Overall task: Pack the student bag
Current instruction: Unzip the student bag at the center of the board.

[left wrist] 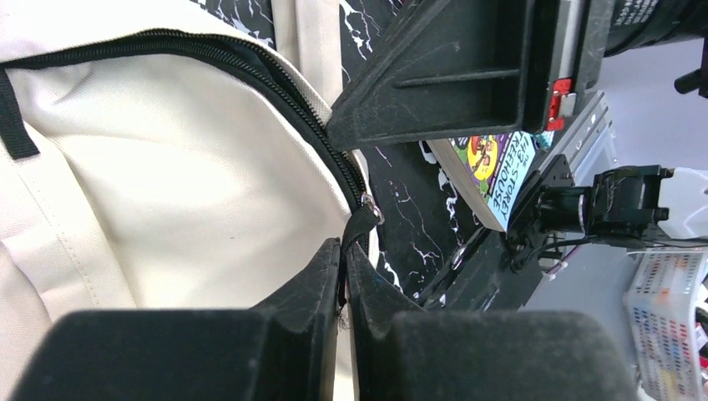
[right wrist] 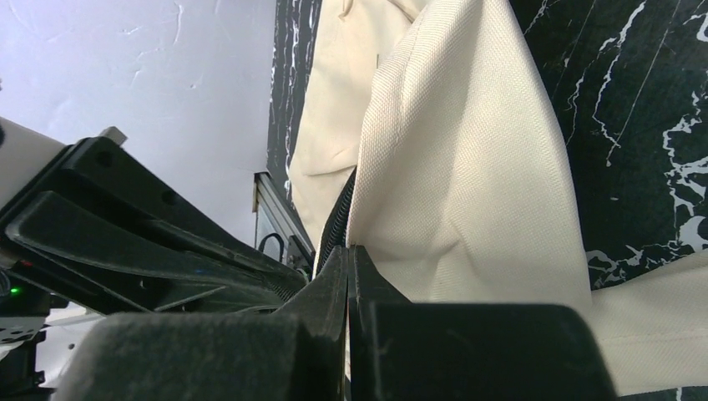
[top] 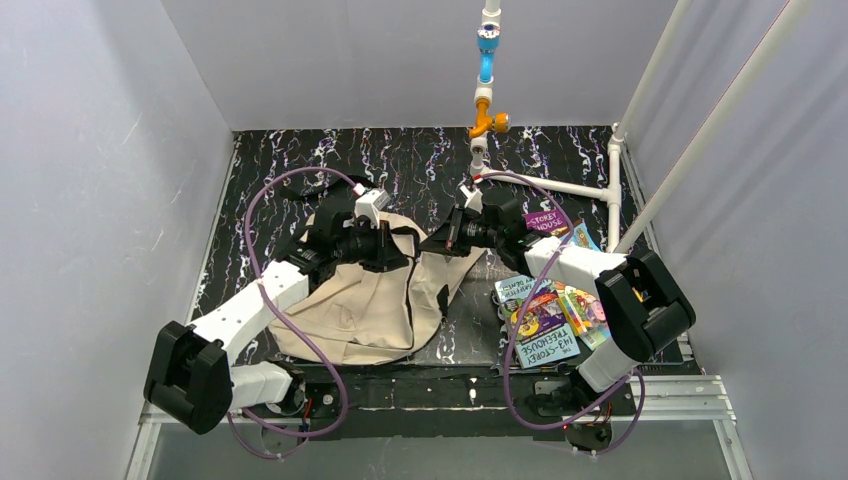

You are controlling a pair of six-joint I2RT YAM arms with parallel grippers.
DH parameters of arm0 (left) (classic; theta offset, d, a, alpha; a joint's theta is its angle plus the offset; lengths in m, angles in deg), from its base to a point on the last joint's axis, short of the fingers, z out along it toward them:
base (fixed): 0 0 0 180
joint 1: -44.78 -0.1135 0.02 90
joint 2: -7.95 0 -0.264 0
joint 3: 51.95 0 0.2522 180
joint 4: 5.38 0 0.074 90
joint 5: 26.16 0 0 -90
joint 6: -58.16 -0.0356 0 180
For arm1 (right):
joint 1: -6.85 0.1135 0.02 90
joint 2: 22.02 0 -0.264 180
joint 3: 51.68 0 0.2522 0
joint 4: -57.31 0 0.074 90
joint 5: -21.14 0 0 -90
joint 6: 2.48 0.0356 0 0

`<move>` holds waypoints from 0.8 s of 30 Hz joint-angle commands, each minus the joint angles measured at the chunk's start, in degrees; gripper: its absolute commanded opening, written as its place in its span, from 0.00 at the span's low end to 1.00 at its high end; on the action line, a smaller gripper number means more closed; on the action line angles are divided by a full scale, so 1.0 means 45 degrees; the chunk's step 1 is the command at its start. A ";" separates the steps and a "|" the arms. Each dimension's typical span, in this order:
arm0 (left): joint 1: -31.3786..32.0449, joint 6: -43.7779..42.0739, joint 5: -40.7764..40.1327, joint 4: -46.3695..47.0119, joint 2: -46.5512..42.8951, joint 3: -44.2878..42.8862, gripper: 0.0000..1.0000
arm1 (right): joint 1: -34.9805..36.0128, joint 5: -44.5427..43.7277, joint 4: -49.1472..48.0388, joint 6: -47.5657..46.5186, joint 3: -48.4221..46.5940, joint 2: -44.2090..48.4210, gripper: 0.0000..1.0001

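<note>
The beige student bag point(top: 365, 300) lies flat on the black marbled table between the arms. My left gripper point(top: 398, 246) is over its upper right part. In the left wrist view it point(left wrist: 344, 251) is shut on the black zipper pull tab point(left wrist: 361, 224) at the end of the bag's black zipper point(left wrist: 275, 83). My right gripper point(top: 437, 240) faces it from the right. In the right wrist view it point(right wrist: 348, 255) is shut on the edge of the bag's fabric point(right wrist: 467, 167) beside the zipper teeth point(right wrist: 338, 221). The inside of the bag is hidden.
Several colourful books point(top: 550, 320) lie in a pile at the right, under the right arm; one shows in the left wrist view point(left wrist: 493, 171). A purple book point(top: 546, 221) lies behind them. A white pipe frame point(top: 612, 190) stands at the back right. Grey walls close in both sides.
</note>
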 commanded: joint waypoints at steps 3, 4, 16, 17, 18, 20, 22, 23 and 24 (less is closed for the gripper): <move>-0.0077 -0.0185 -0.0244 -0.0060 -0.0716 0.0061 0.00 | -0.0038 0.1063 0.0120 -0.1506 -0.0807 0.0331 0.01; -0.0077 -0.0156 -0.0398 -0.0014 -0.0742 0.0105 0.00 | -0.0038 0.1122 0.0208 -0.1797 -0.0812 0.0345 0.01; -0.0077 0.0239 -0.2449 -0.0577 -0.1126 0.0842 0.00 | -0.0827 0.2541 -0.0224 -0.3967 -0.0451 0.0179 0.01; -0.0077 0.0249 -0.2368 -0.0577 -0.1176 0.0893 0.00 | -0.0986 0.2727 -0.0497 -0.3828 -0.0369 0.0086 0.01; -0.0077 0.0267 -0.2275 -0.0528 -0.1224 0.0954 0.00 | -0.1111 0.2895 -0.0846 -0.3608 -0.0274 0.0016 0.01; -0.0077 0.0314 -0.1739 -0.0373 -0.1325 0.1076 0.00 | -0.1245 0.3245 -0.1659 -0.3110 -0.0138 -0.0168 0.01; -0.0077 0.0440 -0.0998 -0.0207 -0.1357 0.1143 0.00 | -0.1249 0.3439 -0.2074 -0.2866 -0.0129 -0.0350 0.01; -0.0077 0.0601 -0.0642 -0.0111 -0.1354 0.1173 0.00 | -0.1249 0.3416 -0.2075 -0.2907 -0.0173 -0.0397 0.01; -0.0077 0.0802 -0.0299 -0.0023 -0.1344 0.1191 0.00 | -0.1249 0.3291 -0.1897 -0.3112 -0.0232 -0.0413 0.01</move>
